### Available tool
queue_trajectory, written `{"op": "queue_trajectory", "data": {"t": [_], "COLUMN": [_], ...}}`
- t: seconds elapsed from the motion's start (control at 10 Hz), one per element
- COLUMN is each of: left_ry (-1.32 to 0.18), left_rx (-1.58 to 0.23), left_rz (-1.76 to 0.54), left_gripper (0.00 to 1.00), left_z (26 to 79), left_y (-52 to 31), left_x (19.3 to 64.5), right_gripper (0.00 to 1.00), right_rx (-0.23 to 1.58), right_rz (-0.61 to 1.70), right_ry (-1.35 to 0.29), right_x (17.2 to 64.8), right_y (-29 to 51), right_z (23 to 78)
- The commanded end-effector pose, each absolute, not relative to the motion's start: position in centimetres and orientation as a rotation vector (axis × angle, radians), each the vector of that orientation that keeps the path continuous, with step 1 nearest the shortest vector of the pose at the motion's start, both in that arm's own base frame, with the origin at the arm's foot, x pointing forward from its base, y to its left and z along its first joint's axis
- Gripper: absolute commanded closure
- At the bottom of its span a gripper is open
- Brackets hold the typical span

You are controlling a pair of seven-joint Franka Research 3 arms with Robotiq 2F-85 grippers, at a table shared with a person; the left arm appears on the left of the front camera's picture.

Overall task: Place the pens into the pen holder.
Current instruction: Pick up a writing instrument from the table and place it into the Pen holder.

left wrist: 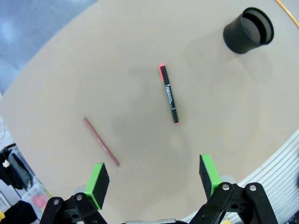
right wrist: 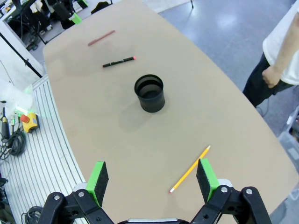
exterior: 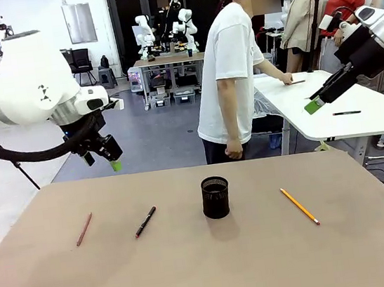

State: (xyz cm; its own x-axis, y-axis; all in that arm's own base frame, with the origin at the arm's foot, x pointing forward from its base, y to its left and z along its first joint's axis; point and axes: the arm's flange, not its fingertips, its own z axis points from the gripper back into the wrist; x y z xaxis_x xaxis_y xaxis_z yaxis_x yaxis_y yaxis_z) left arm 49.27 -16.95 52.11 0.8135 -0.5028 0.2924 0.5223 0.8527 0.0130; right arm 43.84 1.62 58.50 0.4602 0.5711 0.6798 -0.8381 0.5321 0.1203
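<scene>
Orange-yellow pencil [exterior: 299,206] lies nearest in front view, flat on tan table [exterior: 209,275], well R of pen holder [exterior: 215,197], slanting.

Holder: upright, mid-table, round rim, nothing inside. Front view gives its mesh wall; right wrist view looks down into the black interior [right wrist: 150,93].

Black pen [exterior: 145,221] is flat, L of holder and apart from it. Left wrist view adds a red end and white print on the barrel [left wrist: 168,94]; red end is the one nearer the holder [left wrist: 247,31].

Reddish-brown pencil [exterior: 84,228] lies furthest L: thin, plain, matte, beside the pen and not touching it [left wrist: 101,142].

Left gripper [exterior: 113,164] hangs above table's far L edge; wrist view has its green pads spread wide [left wrist: 152,172], nothing between.

Right gripper [exterior: 314,105] is raised high at R; pads likewise wide apart [right wrist: 152,179], yellow pencil [right wrist: 189,169] on table below, untouched.

Person in white T-shirt [exterior: 230,82] stands beyond far edge; hand [right wrist: 269,74] hangs at side. Right wrist view also takes in ribbed floor strip [right wrist: 42,154] beside the table.
</scene>
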Motion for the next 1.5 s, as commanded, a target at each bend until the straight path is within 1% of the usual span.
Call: {"op": "queue_trajectory", "data": {"t": [0.0,0.2,0.3,0.5,0.6,0.7,0.9,1.1,1.2,1.4], "left_ry": [-0.284,-0.29,-0.166,-0.131,-0.104,-0.083,-0.122,-0.127,-0.123,-0.104], "left_rx": [-0.043,-0.064,0.143,0.222,0.23,0.169,0.095,0.019,0.02,0.019], "left_rz": [-0.55,-0.55,-0.278,-0.138,-0.125,-0.151,-0.252,-0.326,-0.355,-0.369], "left_gripper": [0.0,0.0,0.0,0.0,0.0,0.0,0.0,0.0,0.0,0.0], "left_z": [52.4,52.1,51.8,47.6,45.5,43.8,41.0,39.5,38.3,37.4], "left_y": [-16.5,-16.9,-17.2,-20.4,-21.9,-23.2,-25.7,-27.2,-28.1,-28.3], "left_x": [48.7,49.2,50.1,52.1,52.8,53.2,54.0,53.4,53.2,53.4], "right_gripper": [0.0,0.0,0.0,0.0,0.0,0.0,0.0,0.0,0.0,0.0], "right_rx": [0.489,0.489,0.489,0.489,0.489,0.489,0.489,0.489,0.489,0.489], "right_rz": [0.912,0.912,0.912,0.912,0.912,0.912,0.912,0.912,0.912,0.912], "right_ry": [-0.633,-0.633,-0.633,-0.633,-0.633,-0.633,-0.633,-0.633,-0.633,-0.633], "right_x": [43.8,43.8,43.8,43.8,43.8,43.8,43.8,43.8,43.8,43.8], "right_y": [1.6,1.6,1.6,1.6,1.6,1.6,1.6,1.6,1.6,1.6], "right_z": [58.6,58.6,58.6,58.6,58.6,58.6,58.6,58.6,58.6,58.6]}}
